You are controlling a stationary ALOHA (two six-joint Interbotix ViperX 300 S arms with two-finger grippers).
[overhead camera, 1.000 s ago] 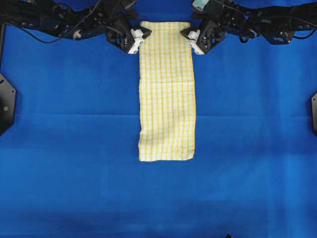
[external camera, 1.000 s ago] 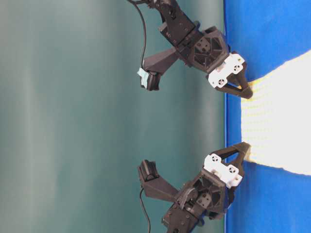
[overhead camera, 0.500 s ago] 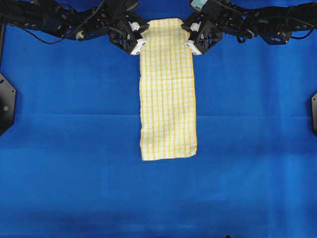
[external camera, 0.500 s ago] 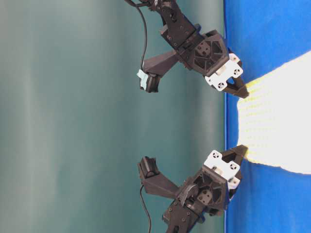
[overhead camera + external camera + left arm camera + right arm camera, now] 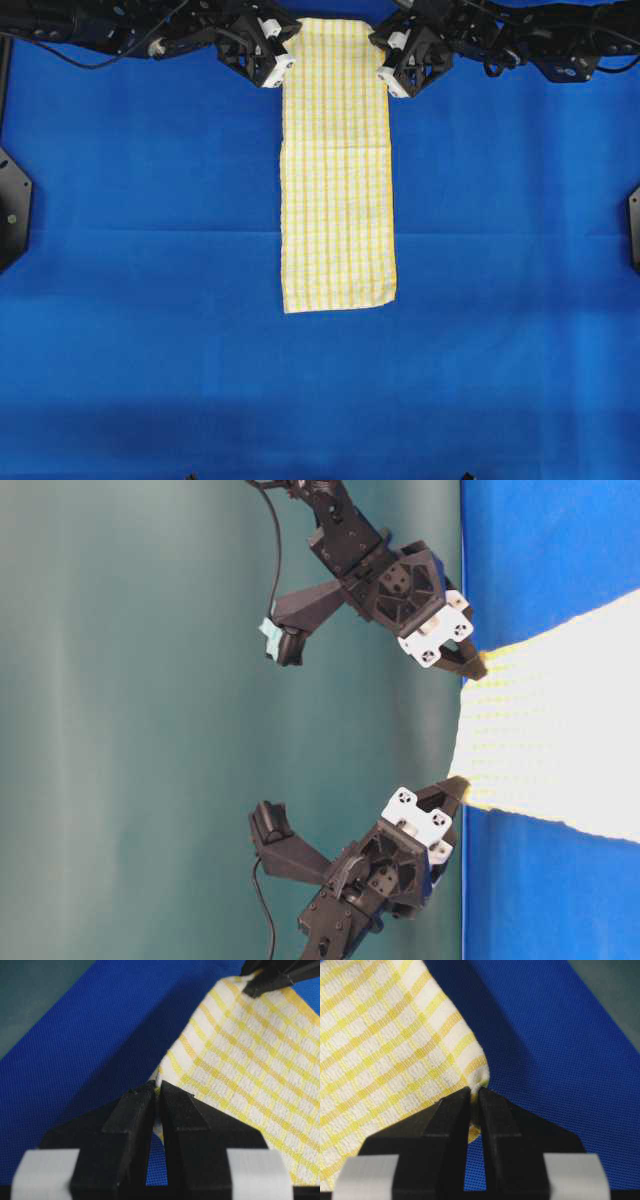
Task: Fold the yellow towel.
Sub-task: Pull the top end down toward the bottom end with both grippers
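Observation:
The yellow towel [image 5: 338,170] lies as a long narrow strip down the middle of the blue table cover, its near end flat. My left gripper [image 5: 284,58] is shut on the towel's far left corner, and my right gripper [image 5: 386,62] is shut on the far right corner. In the left wrist view the left gripper [image 5: 157,1091] pinches a corner of the towel [image 5: 250,1060]. The right wrist view shows the same for the right gripper [image 5: 475,1094] and towel [image 5: 380,1045]. From table level, the left gripper [image 5: 458,788] and right gripper [image 5: 475,665] hold the towel's [image 5: 560,750] far end slightly off the surface.
The blue table cover [image 5: 140,300] spreads wide on both sides of the towel and in front of it. Black fixtures sit at the left edge [image 5: 12,205] and the right edge [image 5: 634,225]. A teal wall [image 5: 150,720] stands behind the arms.
Both grippers went from open beside the far corners to shut on them. They rose and pulled back, drawing the towel's far end up and the strip slightly away from me.

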